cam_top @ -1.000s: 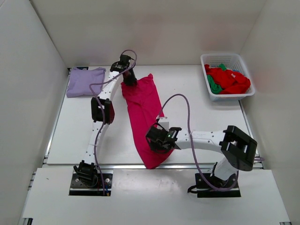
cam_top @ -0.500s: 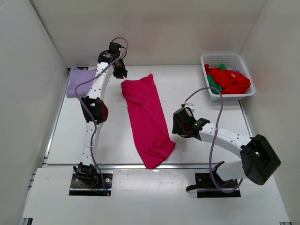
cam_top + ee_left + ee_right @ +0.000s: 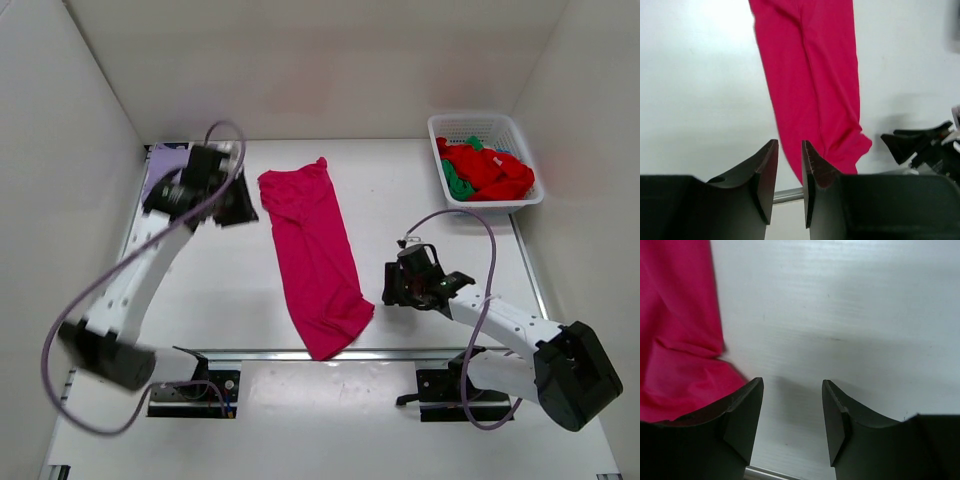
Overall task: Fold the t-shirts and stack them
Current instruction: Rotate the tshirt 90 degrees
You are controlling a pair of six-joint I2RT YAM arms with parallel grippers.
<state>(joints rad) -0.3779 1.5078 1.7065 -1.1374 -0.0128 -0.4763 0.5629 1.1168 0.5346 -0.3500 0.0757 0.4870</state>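
The magenta-pink t-shirt [image 3: 314, 255] lies in a long narrow strip down the middle of the table, with no gripper on it. It also shows in the left wrist view [image 3: 812, 75] and at the left of the right wrist view [image 3: 677, 335]. My left gripper [image 3: 240, 208] hangs left of the shirt's far end, its jaws [image 3: 790, 145] a narrow gap apart and empty. My right gripper [image 3: 392, 288] sits low, just right of the shirt's near end, open and empty [image 3: 792, 382]. The pale lavender shirt [image 3: 155, 165] at the far left is mostly hidden by the left arm.
A white lattice basket [image 3: 500, 205] at the far right holds red shirts [image 3: 490, 168] and a green shirt [image 3: 455, 182]. White walls close in the table on three sides. A metal rail [image 3: 400, 353] runs along the near edge.
Both grippers let go of the magenta shirt. The left arm swung off its far end to the left. The right gripper drew off the near end to the right. The shirt stays flat.
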